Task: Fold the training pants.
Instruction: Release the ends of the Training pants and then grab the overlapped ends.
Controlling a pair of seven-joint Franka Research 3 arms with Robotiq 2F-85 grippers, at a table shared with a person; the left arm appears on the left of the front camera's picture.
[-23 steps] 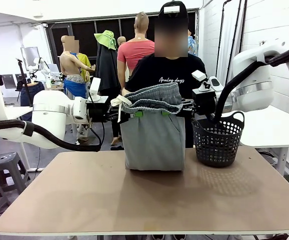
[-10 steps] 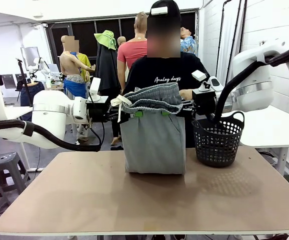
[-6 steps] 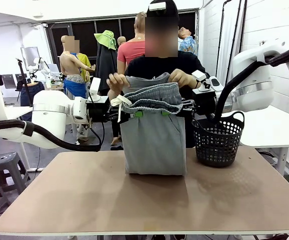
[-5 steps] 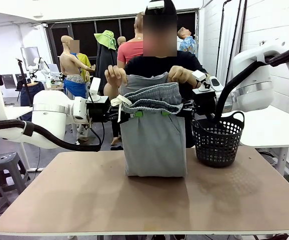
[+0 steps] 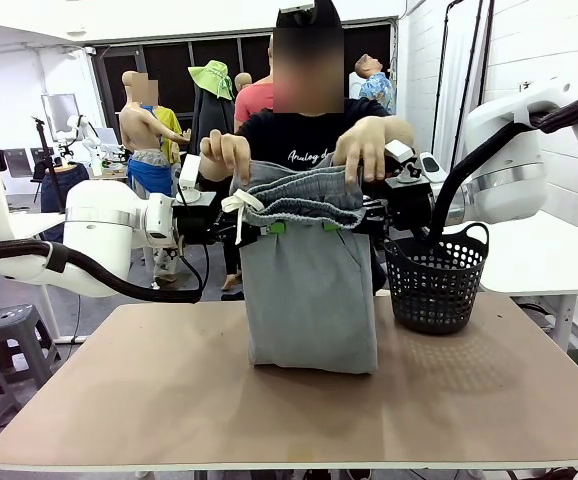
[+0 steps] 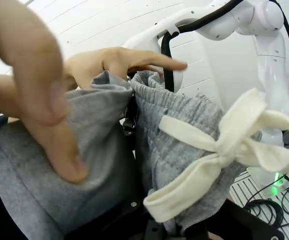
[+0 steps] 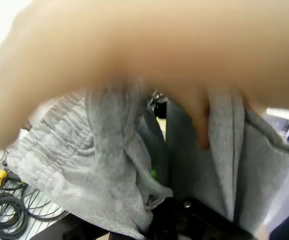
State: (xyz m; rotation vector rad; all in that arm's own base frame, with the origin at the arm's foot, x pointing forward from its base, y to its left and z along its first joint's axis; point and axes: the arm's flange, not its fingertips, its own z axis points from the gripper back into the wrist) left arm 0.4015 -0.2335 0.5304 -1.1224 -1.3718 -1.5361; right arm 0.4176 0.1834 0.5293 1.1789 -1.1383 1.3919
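Two robot hands, the left hand [image 5: 271,228] and right hand [image 5: 353,222], stay pinched shut on the waistband of the training pants [image 5: 309,300], which hang between them with the lower fold resting on the bench [image 5: 299,410], just left of a black mesh basket [image 5: 436,280]. In about the last second the person's hand at scene left [image 5: 226,155] and the person's hand at scene right [image 5: 367,145] have risen from behind and gripped the far layer of cloth, lifting it above the waistband. The hanging panel has swung slightly nearer. That suggests the next fold is being made jointly, with the far layer about to be laid over.

From the left wrist, the ribbed, gathered waistband [image 6: 184,115] reads as soft heathered grey jersey. A flat cream drawstring [image 6: 224,150] is tied in a loose bow. Blurred fingers [image 6: 34,90] press the smoother far layer.

From the right wrist, a blurred palm [image 7: 159,50] spans the top. Beneath it, grey knit drapes in deep, limp folds.
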